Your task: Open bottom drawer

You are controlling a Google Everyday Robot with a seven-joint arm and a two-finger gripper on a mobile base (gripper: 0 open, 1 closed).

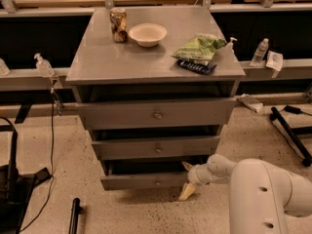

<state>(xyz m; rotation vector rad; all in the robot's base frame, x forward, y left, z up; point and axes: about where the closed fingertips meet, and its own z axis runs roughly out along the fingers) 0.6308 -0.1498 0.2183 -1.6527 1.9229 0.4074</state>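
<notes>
**Three drawers, gripper at the lowest**

Nearest the camera, the white arm (265, 194) reached in from the lower right. Its gripper (187, 179) sat at the right end of the bottom drawer (141, 181), well below the desk's front right corner. Its two tan fingers (187, 191) stood apart, one above the drawer front's top edge and one below its bottom edge. Whether either touched the front could not be told.

The bottom drawer was the lowest front under the desk's front edge. It stood out a little, with a dark gap above it and a small knob (157, 183) at its centre. Above it came the middle drawer (122, 149) and then the top drawer (117, 115).

On the desk (112, 65), a dark bar (196, 67) lay near the front right corner. Its far side was tucked under a green bag (199, 47) by the right edge. Farther back, a bowl (147, 34) stood left of centre in the far half. A can (118, 25) stood upright just beside it, toward the far left corner.
</notes>
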